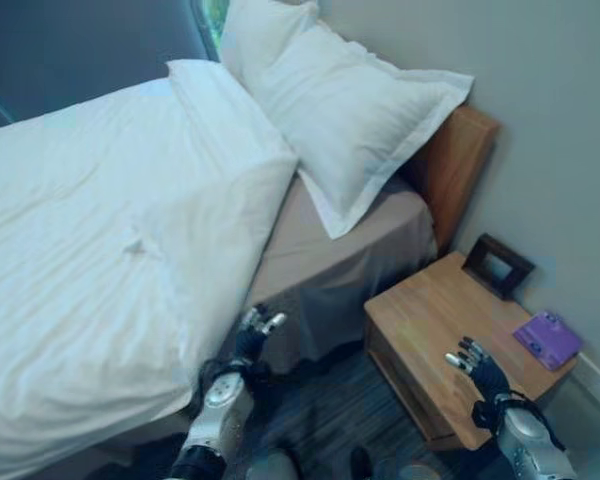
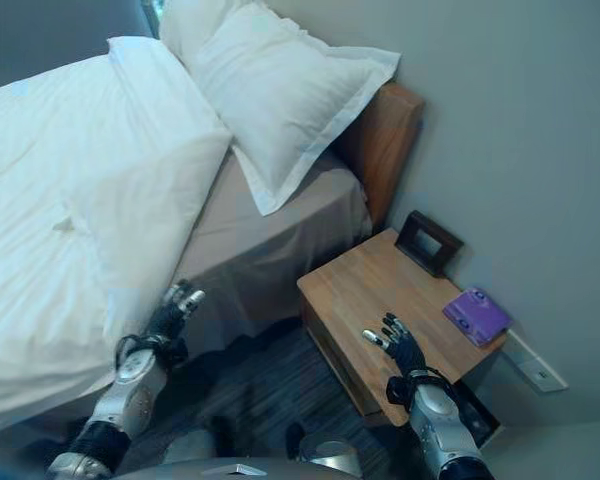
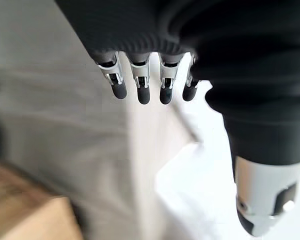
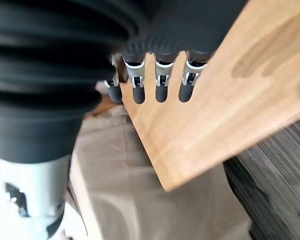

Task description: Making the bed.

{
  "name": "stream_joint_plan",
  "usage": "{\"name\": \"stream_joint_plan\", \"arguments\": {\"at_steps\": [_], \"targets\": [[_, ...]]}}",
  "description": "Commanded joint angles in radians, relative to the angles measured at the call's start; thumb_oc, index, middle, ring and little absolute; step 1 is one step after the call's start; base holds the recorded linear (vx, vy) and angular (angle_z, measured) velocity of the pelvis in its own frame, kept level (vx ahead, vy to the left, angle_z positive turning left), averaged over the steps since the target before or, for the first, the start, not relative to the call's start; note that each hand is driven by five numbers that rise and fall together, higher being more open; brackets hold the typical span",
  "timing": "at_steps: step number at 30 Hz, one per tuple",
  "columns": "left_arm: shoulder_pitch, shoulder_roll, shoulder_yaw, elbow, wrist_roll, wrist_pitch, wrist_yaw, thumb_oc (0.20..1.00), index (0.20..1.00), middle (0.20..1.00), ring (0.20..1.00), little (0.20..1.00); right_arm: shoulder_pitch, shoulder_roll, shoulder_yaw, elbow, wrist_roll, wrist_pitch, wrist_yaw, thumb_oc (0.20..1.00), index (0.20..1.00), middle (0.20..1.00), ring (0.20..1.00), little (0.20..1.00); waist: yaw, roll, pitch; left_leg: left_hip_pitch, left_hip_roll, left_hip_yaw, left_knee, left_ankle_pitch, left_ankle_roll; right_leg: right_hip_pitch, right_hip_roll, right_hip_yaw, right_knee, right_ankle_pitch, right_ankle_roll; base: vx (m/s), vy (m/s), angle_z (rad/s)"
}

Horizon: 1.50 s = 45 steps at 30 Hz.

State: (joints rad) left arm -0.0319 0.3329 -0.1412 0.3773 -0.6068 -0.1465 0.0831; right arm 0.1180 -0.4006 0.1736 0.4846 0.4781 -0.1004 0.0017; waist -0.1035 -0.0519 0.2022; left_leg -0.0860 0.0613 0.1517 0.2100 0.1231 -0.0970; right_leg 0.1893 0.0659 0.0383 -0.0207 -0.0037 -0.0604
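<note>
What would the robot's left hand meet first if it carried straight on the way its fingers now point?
Probably the beige sheet. The left hand, fingers open and holding nothing, points up toward the beige sheet, with the duvet's edge just beside that line. Depth is unclear, so it might brush the white duvet instead.

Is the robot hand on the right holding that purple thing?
No, the right robot hand hovers open over the nightstand, apart from the purple thing.

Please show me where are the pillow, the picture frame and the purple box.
pillow [image 1: 355,120], left eye view, middle of its white face.
picture frame [image 1: 498,265], left eye view, its dark border.
purple box [image 2: 476,315], right eye view, its top.
</note>
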Motion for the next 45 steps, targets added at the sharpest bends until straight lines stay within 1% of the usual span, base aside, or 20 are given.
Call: {"name": "stream_joint_plan", "arguments": {"at_steps": [1,3,6,8,11,12,15,17,18,20,21,22,23,24,27,29,33,37,40,45], "targets": [[-0.073,0.037,0.071,-0.141,0.013,-0.088,0.016,1.0,1.0,1.0,1.0,1.0,0.033,-0.036,-0.046,-0.089,-0.026,-0.038,0.027,1.0,1.0,1.0,1.0,1.0,-0.007,0.051,-0.004,0.139,0.023,0.031,-0.143,0.017,0.005,-0.106,-0.093,0.014,0.002,0.051,0.133,0.14,0.08,-0.26],[-0.085,0.047,0.071,-0.175,0.023,-0.087,0.019,1.0,1.0,1.0,1.0,1.0,0.042,-0.033,-0.051,-0.091,-0.032,-0.038,0.029,1.0,1.0,1.0,1.0,1.0,-0.012,0.062,-0.009,0.157,0.015,0.035,-0.176,0.01,0.01,-0.103,-0.096,0.008,-0.001,0.048,0.135,0.09,0.069,0.12],[-0.166,0.102,0.049,-0.175,0.091,-0.083,0.041,1.0,1.0,1.0,1.0,1.0,0.058,-0.027,-0.063,-0.083,-0.038,-0.037,0.02,1.0,1.0,1.0,1.0,1.0,-0.034,0.089,-0.015,0.169,-0.004,0.005,-0.211,0.013,0.008,-0.104,-0.106,-0.002,-0.015,0.04,0.135,0.02,0.091,0.24],[-0.236,0.151,0.038,-0.199,0.118,-0.09,0.049,1.0,1.0,1.0,1.0,1.0,0.083,-0.016,-0.06,-0.082,-0.022,-0.031,0.038,1.0,1.0,1.0,1.0,1.0,-0.05,0.109,-0.036,0.194,-0.02,-0.012,-0.248,-0.013,0.02,-0.09,-0.118,-0.006,-0.022,0.029,0.144,0.11,0.09,0.25],[-0.274,0.195,0.042,-0.202,0.134,-0.095,0.047,1.0,1.0,1.0,1.0,1.0,0.085,-0.023,-0.047,-0.084,-0.045,-0.029,0.056,1.0,1.0,1.0,1.0,1.0,-0.054,0.116,-0.046,0.205,-0.029,-0.019,-0.261,-0.023,0.026,-0.081,-0.125,-0.01,-0.025,0.023,0.147,0.1,0.058,0.28],[-0.336,0.259,0.044,-0.169,0.21,-0.091,0.082,1.0,1.0,1.0,1.0,1.0,0.085,-0.031,-0.037,-0.091,-0.049,-0.032,0.067,1.0,1.0,1.0,1.0,1.0,-0.056,0.121,-0.051,0.21,-0.035,-0.024,-0.267,-0.031,0.029,-0.079,-0.128,-0.008,-0.025,0.02,0.15,0.05,0.038,0.13],[-0.423,0.343,0.041,-0.033,0.241,-0.08,0.114,1.0,1.0,1.0,1.0,1.0,0.088,-0.035,-0.033,-0.093,-0.043,-0.034,0.078,1.0,1.0,1.0,1.0,1.0,-0.065,0.12,-0.052,0.213,-0.036,-0.018,-0.275,-0.038,0.031,-0.081,-0.129,-0.005,-0.031,0.024,0.156,0.05,0.031,0.25],[-0.45,0.362,0.029,0.017,0.24,-0.072,0.114,1.0,1.0,1.0,1.0,1.0,0.095,-0.036,-0.034,-0.094,-0.04,-0.033,0.083,1.0,1.0,1.0,1.0,1.0,-0.069,0.118,-0.052,0.214,-0.035,-0.015,-0.277,-0.039,0.031,-0.082,-0.129,-0.002,-0.033,0.026,0.158,0.04,0.017,0.0],[-0.532,0.411,0.001,0.206,0.233,-0.039,0.113,1.0,1.0,1.0,1.0,1.0,0.102,-0.046,-0.03,-0.085,-0.039,-0.024,0.095,1.0,1.0,1.0,1.0,1.0,-0.081,0.116,-0.053,0.214,-0.031,-0.006,-0.284,-0.04,0.031,-0.086,-0.125,0.005,-0.038,0.03,0.162,0.05,0.021,-0.06],[-0.571,0.431,-0.007,0.273,0.224,-0.03,0.11,1.0,1.0,1.0,1.0,1.0,0.108,-0.051,-0.03,-0.083,-0.035,-0.022,0.1,1.0,1.0,1.0,1.0,1.0,-0.088,0.115,-0.053,0.212,-0.028,0.0,-0.285,-0.041,0.03,-0.093,-0.123,0.008,-0.04,0.032,0.164,0.04,0.016,-0.11],[-0.614,0.449,-0.022,0.352,0.23,-0.014,0.111,1.0,1.0,1.0,1.0,1.0,0.113,-0.055,-0.025,-0.08,-0.034,-0.017,0.107,1.0,1.0,1.0,1.0,1.0,-0.095,0.113,-0.055,0.211,-0.025,0.007,-0.287,-0.042,0.03,-0.098,-0.12,0.014,-0.041,0.035,0.166,0.02,0.009,-0.24],[-0.71,0.5,-0.062,0.501,0.302,0.021,0.11,1.0,1.0,1.0,1.0,1.0,0.116,-0.067,-0.016,-0.069,-0.028,-0.01,0.119,1.0,1.0,1.0,1.0,1.0,-0.113,0.108,-0.056,0.205,-0.017,0.024,-0.292,-0.042,0.028,-0.115,-0.113,0.027,-0.045,0.043,0.169,0.02,0.012,-0.27],[-0.741,0.515,-0.067,0.559,0.312,0.026,0.108,1.0,1.0,1.0,1.0,1.0,0.115,-0.067,-0.014,-0.066,-0.023,-0.008,0.123,1.0,1.0,1.0,1.0,1.0,-0.117,0.105,-0.054,0.2,-0.014,0.031,-0.294,-0.042,0.027,-0.124,-0.11,0.031,-0.046,0.046,0.171,0.01,0.004,-0.16],[-0.744,0.516,-0.07,0.562,0.311,0.025,0.108,1.0,1.0,1.0,1.0,1.0,0.115,-0.066,-0.015,-0.066,-0.023,-0.008,0.123,1.0,1.0,1.0,1.0,1.0,-0.115,0.105,-0.054,0.199,-0.013,0.032,-0.293,-0.042,0.027,-0.126,-0.11,0.031,-0.046,0.046,0.171,-0.01,0.009,-0.15],[-0.809,0.532,-0.056,0.723,0.305,0.045,0.117,1.0,1.0,1.0,1.0,1.0,0.111,-0.067,0.004,-0.061,0.0,-0.004,0.123,1.0,1.0,1.0,1.0,1.0,-0.138,0.093,-0.045,0.171,0.001,0.061,-0.297,-0.038,0.021,-0.179,-0.095,0.06,-0.04,0.059,0.173,-0.02,0.012,-0.2],[-0.857,0.541,-0.074,0.773,0.319,0.057,0.131,1.0,1.0,1.0,1.0,1.0,0.103,-0.066,0.021,-0.054,0.005,-0.003,0.125,1.0,1.0,1.0,1.0,1.0,-0.147,0.09,-0.037,0.159,0.006,0.075,-0.297,-0.038,0.02,-0.198,-0.09,0.073,-0.041,0.066,0.174,0.0,0.009,-0.3],[-0.947,0.561,-0.1,0.815,0.306,0.062,0.15,1.0,1.0,1.0,1.0,1.0,0.082,-0.069,0.04,-0.055,0.025,-0.004,0.125,1.0,1.0,1.0,1.0,1.0,-0.166,0.088,-0.016,0.122,0.01,0.098,-0.297,-0.036,0.017,-0.251,-0.083,0.093,-0.04,0.081,0.178,-0.02,0.016,-0.22],[-0.977,0.577,-0.095,0.833,0.293,0.062,0.175,1.0,1.0,1.0,1.0,1.0,0.073,-0.067,0.048,-0.053,0.031,-0.008,0.121,1.0,1.0,1.0,1.0,1.0,-0.168,0.086,-0.008,0.1,0.012,0.11,-0.297,-0.034,0.015,-0.283,-0.08,0.105,-0.041,0.092,0.18,-0.01,0.002,-0.17],[-1.041,0.591,-0.096,0.863,0.281,0.07,0.226,1.0,1.0,1.0,1.0,1.0,0.062,-0.063,0.059,-0.044,0.041,-0.009,0.105,1.0,1.0,1.0,1.0,1.0,-0.177,0.076,0.007,0.059,0.018,0.135,-0.297,-0.031,0.01,-0.336,-0.072,0.123,-0.045,0.109,0.185,0.01,-0.009,-0.19],[-1.088,0.634,-0.074,0.892,0.254,0.074,0.287,1.0,1.0,1.0,1.0,1.0,0.062,-0.07,0.069,-0.055,0.045,-0.018,0.097,1.0,1.0,1.0,1.0,1.0,-0.174,0.065,0.017,0.042,0.021,0.16,-0.297,-0.033,0.007,-0.358,-0.067,0.136,-0.054,0.119,0.188,0.03,-0.004,-0.21]]}}
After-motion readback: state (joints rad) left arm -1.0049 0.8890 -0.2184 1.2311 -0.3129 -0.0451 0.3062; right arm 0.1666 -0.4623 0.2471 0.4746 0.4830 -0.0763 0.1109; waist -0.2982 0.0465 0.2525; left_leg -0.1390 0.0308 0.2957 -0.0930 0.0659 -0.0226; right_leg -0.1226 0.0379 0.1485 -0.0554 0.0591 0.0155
